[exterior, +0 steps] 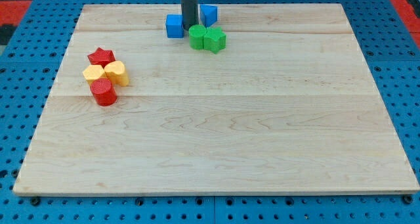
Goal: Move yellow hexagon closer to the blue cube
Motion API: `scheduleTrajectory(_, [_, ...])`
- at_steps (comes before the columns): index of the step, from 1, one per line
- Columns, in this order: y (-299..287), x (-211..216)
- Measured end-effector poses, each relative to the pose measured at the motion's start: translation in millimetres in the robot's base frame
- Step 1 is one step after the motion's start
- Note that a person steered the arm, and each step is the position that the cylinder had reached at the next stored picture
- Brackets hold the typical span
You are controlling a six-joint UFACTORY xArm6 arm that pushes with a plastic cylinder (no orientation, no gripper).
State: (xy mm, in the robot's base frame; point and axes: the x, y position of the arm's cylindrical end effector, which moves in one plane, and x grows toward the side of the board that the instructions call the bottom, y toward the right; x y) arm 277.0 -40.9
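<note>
The yellow hexagon (94,73) sits at the view's left in a tight cluster with a red star (102,56), a second, rounded yellow block (117,73) and a red cylinder (104,92). The blue cube (174,25) stands near the view's top centre. My tip (189,28) is down just right of the blue cube, beside a green block (197,37), and far from the yellow hexagon.
A second blue block (209,14) stands right of the rod at the board's top edge. A second green block (215,39) touches the first one. The wooden board (230,138) lies on a blue pegboard.
</note>
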Motion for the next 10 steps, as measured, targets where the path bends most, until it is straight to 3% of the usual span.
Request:
scheduleTrajectory(2, [53.7,92.0])
scheduleTrajectory(3, [32.4,175.7])
scheduleTrajectory(4, [-46.0,248.3])
scheduleTrajectory(5, [-178.0,253.7])
scheduleTrajectory(6, [-264.2,203.9])
scheduleTrajectory(9, [-218.7,140.9])
scheduleTrajectory(10, [-161.5,140.9])
